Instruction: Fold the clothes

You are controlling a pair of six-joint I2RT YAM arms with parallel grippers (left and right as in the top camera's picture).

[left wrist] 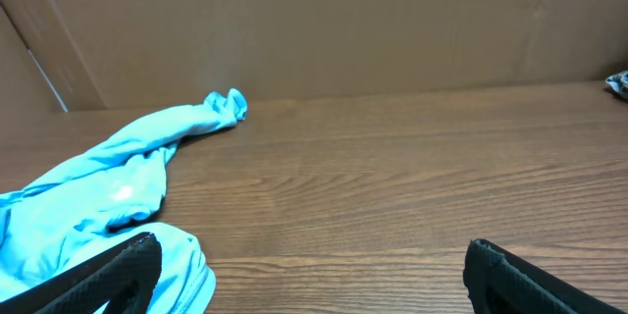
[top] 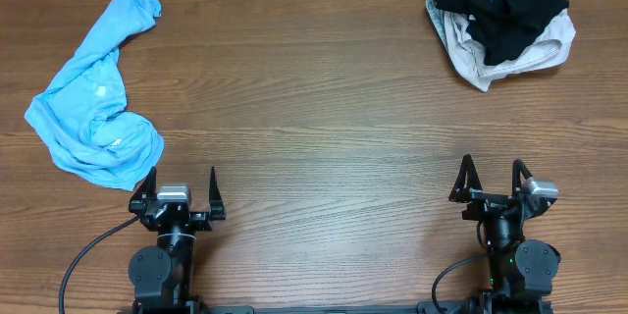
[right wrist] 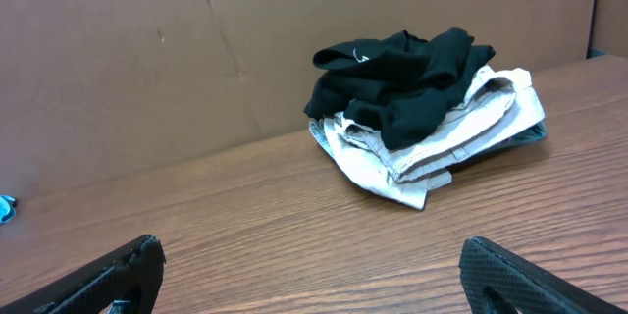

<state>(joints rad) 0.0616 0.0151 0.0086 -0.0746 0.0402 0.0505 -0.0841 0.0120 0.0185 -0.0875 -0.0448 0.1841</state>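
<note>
Left fingers are spread wide and hold nothing; between the two black tips there is only bare wood. Right fingers are spread in the same way, also with nothing between them. Both pairs stand at the near edge of the brown wooden bench and point toward its far side, the left pair well apart from the right pair.

The light sky-blue cotton T-shirt lies crumpled and not folded on the left part of the bench. It forms a long, bent strip. One narrow end reaches the far left corner, and the wider, bunched end lies just beside the outer left finger. Whether the cloth touches that finger I cannot tell. Small white printed marks show on the cloth. In the left wrist view the same T-shirt fills the left side, behind the outer finger.

At the far right corner lies a heap of two other clothes: a black garment on top of a beige, cream-coloured garment, both crumpled. The right wrist view shows the black one resting over the beige one, well apart from the fingers. A brown cardboard wall stands behind the bench.
</note>
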